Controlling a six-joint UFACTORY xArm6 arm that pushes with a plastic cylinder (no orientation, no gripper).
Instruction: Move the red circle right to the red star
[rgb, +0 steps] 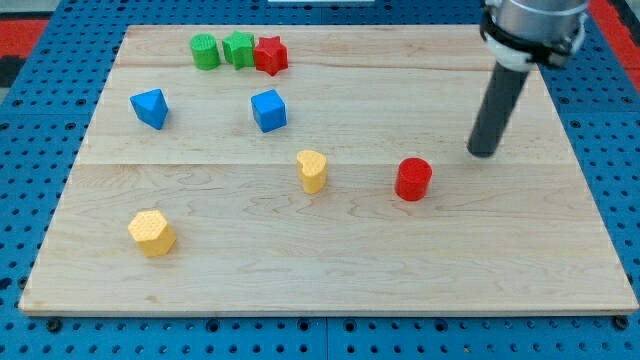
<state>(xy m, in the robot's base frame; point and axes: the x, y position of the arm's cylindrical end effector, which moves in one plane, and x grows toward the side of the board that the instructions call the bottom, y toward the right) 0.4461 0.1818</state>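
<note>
Red circle (412, 179), right of board centre, is judged light, rigid, easily slid; my tip (484, 153), bare and holding nothing, is moving beside it; red star (270, 55) sits by top edge.

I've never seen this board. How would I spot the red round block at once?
Start at the wooden board and find the dark rod's tip toward the view's right. The red circle stands just left of and below it, apart. Unlike the red star at the top, it stands alone.
</note>
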